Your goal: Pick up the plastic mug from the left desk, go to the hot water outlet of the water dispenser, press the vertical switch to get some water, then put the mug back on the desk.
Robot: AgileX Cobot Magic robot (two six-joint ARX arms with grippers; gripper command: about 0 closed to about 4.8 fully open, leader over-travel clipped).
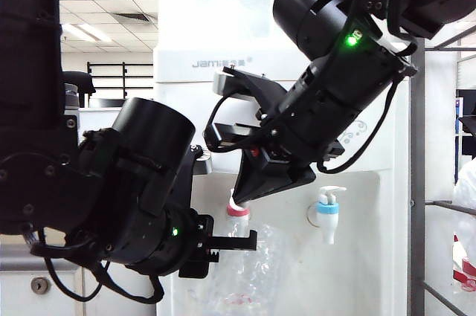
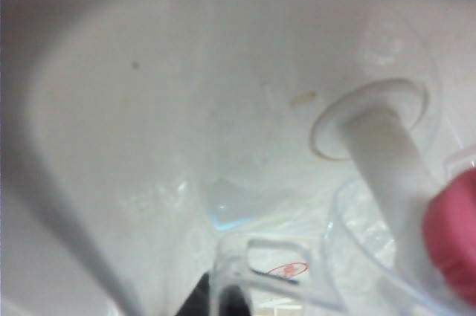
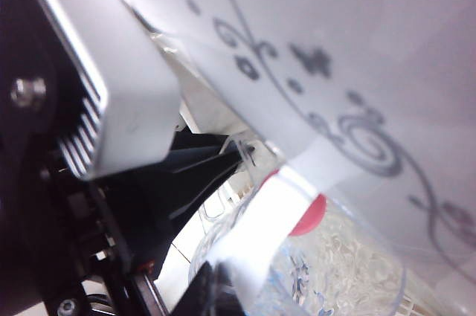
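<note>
- Jaws of the left gripper (image 1: 236, 241) are clamped on the plastic mug (image 1: 249, 271) by its clear loop handle; mug is held under the hot water outlet (image 1: 238, 210).
- Jaws of the right gripper (image 1: 239, 191) are together, tips angled down on the vertical switch (image 3: 249, 154).
- Dimpled clear walls noted; red collar; white water dispenser (image 1: 387, 212) behind.

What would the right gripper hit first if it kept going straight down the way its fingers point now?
Most likely the small white upright switch lever on the red-collared hot tap. The shut right gripper points down at it, just above the clear dimpled plastic mug; whether they touch is unclear.
</note>
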